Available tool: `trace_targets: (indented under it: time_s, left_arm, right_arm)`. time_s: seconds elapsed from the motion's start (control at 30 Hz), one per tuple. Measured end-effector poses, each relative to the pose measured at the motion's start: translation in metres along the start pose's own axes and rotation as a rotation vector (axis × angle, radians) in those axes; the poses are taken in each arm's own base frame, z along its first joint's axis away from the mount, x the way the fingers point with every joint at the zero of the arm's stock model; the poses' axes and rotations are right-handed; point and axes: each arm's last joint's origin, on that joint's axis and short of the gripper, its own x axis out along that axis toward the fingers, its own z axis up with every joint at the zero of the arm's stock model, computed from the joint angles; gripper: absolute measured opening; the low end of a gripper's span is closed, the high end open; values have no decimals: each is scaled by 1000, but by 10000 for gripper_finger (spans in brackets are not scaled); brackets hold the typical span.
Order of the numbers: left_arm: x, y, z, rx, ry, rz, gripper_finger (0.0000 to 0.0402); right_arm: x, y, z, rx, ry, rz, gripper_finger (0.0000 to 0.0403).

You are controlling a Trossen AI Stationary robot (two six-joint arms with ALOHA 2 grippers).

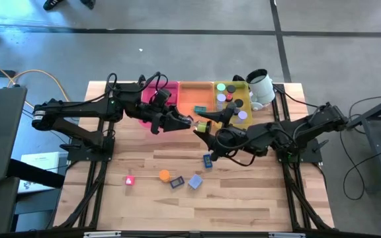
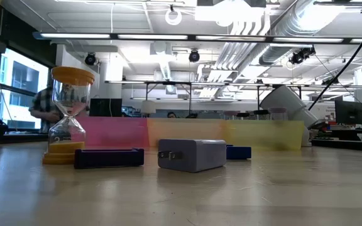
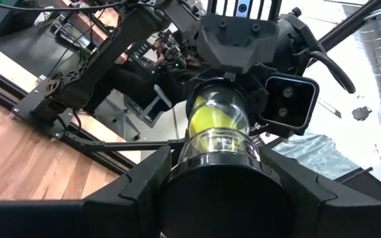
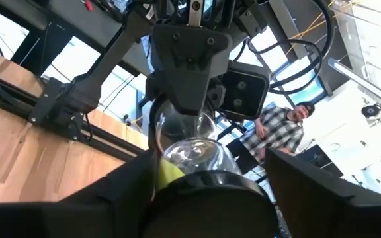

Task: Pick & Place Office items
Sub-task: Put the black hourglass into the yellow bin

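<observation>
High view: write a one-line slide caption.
Both arms meet mid-table, passing a yellow sand timer between tools beside three trays.

From above we look straight down on the whole table (image 1: 243, 198), from table-top height we look level across it into the room, from each wrist we face the other arm close up, both sharing the yellow sand timer (image 3: 218, 125).

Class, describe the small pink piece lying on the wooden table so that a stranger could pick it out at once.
Start at the wooden table and find the short row of loose pieces on the bare wood in front of both arms. The pink piece lies at that row's end on the left arm's side, beside the orange piece. It is the only pink one in the row.
</observation>
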Motion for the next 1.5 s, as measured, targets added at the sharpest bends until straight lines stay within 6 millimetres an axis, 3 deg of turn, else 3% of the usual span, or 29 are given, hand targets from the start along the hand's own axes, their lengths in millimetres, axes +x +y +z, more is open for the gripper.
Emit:
trace_targets:
  time_s: [0.2, 0.47, 0.67, 0.8, 1.0, 1.27, 1.5]
  left_arm:
    - [0, 0, 1, -4, -5, -3, 197]
    - [0, 0, 1, -8, -11, 3, 199]
    - [0, 1, 1, -13, -19, 13, 268]
    - [-1, 3, 4, -9, -28, 21, 294]
    - [-9, 17, 17, 83, -9, 47, 299]
    - [-27, 47, 36, 53, 3, 199, 300]
    - [-38, 66, 36, 58, 57, 345, 301]
  right_arm:
    - [0, 1, 0, -5, -8, 14, 186]
    - [0, 1, 0, -3, -4, 8, 186]
    - [0, -1, 0, -1, 7, -8, 186]
    - [0, 1, -1, -4, 9, 2, 186]
    - [-1, 6, -7, 136, 56, 44, 186]
    - [-12, 4, -23, 338, 192, 101, 186]
    - [-21, -6, -52, 544, 423, 101, 186]
